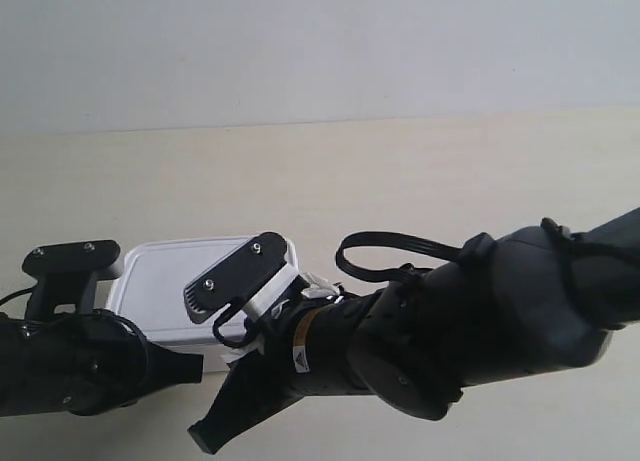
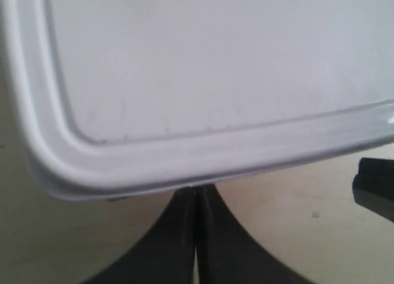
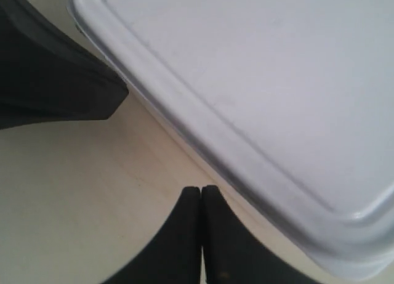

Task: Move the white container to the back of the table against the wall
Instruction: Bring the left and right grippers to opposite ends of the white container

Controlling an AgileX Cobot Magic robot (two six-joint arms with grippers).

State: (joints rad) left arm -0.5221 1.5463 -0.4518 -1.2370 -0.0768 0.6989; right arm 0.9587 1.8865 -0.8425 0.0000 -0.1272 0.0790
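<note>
White container (image 1: 170,281): one only, a shallow white box with rounded corners and its one flat rimmed lid on, resting flat on the table (image 1: 420,181). The wall (image 1: 320,41) stands well apart from the white container, with a wide band of bare tabletop between them.

Two dark arms reach toward the container in the exterior view. The arm at the exterior view's left (image 1: 70,366) lies just beside the container's near left corner. The arm at the exterior view's right (image 1: 480,321) comes in across the container's near right part and hides that end of it.

Two grippers show, one in each wrist view, each with two black fingers. The left gripper (image 2: 196,194) has its pair of fingers pressed flat together with no gap, and nothing is held between them. Their tips sit at the lower edge of the white container (image 2: 215,81), near one rounded corner; whether they touch its side I cannot tell. A small dark part (image 2: 375,188) shows just beside the container's same long edge.

The right gripper (image 3: 201,194) is likewise closed tight, finger against finger, gripping nothing. Its tips stand just beside the side of the white container (image 3: 277,81), over the table (image 3: 92,191). One broad dark shape (image 3: 49,68) lies close to the container's neighbouring corner.
</note>
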